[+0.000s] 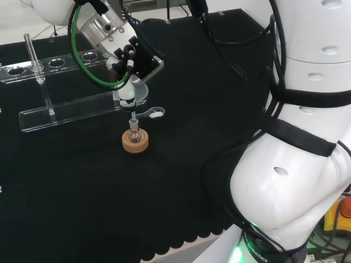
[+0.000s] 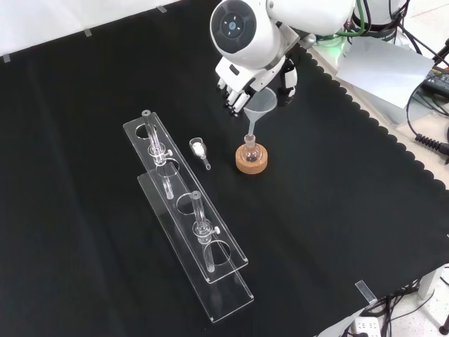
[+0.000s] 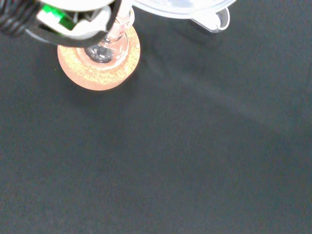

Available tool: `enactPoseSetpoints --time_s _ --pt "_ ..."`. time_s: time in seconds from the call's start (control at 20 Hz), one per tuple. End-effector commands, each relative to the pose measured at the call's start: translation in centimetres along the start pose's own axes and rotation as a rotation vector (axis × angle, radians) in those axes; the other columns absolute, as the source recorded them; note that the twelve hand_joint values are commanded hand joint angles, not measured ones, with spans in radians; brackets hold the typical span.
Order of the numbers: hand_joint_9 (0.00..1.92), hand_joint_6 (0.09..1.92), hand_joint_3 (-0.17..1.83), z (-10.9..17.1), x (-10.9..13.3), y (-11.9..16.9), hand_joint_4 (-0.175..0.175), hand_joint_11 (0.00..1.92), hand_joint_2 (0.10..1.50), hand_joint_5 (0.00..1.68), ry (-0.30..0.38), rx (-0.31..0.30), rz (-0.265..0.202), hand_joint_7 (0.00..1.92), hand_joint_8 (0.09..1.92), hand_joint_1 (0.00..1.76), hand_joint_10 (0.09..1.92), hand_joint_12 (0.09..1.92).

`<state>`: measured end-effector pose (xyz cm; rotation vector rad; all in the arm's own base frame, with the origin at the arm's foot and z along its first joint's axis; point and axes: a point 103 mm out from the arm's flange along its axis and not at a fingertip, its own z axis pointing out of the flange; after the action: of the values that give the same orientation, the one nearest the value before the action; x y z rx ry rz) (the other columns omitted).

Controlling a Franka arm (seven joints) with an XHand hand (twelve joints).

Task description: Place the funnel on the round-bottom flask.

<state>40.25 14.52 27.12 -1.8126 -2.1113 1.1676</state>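
Observation:
A small clear round-bottom flask (image 1: 134,134) (image 2: 250,152) (image 3: 104,49) stands upright on a cork ring (image 1: 135,144) (image 2: 252,164) (image 3: 97,75) in the middle of the cloth. Straight above it hangs a clear funnel (image 1: 135,96) (image 2: 259,105) (image 3: 181,7), bowl up. Its thin stem points down and meets the flask's mouth; how deep it sits I cannot tell. The hand (image 1: 133,59) (image 2: 240,86) is curled round the funnel's bowl from above.
A small clear scoop with white powder (image 1: 154,113) (image 2: 200,149) (image 3: 214,18) lies beside the cork ring. A long clear test-tube rack (image 1: 66,112) (image 2: 189,217) with two glass tubes stands left of the flask in the front view. The arm's white link (image 2: 245,28) hangs above the hand.

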Motion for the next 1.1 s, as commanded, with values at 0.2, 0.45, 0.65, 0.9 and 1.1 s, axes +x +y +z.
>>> enactPoseSetpoints --time_s 0.2,0.45,0.65,0.9,1.1 --pt "0.87 0.61 1.08 0.2 -0.2 0.6 -0.043 0.61 0.62 0.48 -0.002 0.005 -0.004 0.51 0.62 1.01 0.41 1.27" --pt "0.87 0.61 1.08 0.2 -0.2 0.9 -0.043 0.61 0.62 0.48 0.003 0.008 -0.008 0.51 0.62 1.01 0.41 1.27" --pt "0.87 0.61 1.08 0.3 -0.2 1.1 -0.043 0.61 0.62 0.48 0.001 0.011 -0.009 0.51 0.62 1.01 0.41 1.27" --pt "0.87 0.61 1.08 0.5 -0.2 1.5 -0.043 0.61 0.62 0.48 0.003 0.021 -0.010 0.51 0.62 1.00 0.41 1.27" --pt "0.87 0.62 1.08 0.8 -0.3 1.8 -0.043 0.61 0.62 0.48 0.009 0.023 -0.013 0.51 0.62 1.00 0.41 1.27"
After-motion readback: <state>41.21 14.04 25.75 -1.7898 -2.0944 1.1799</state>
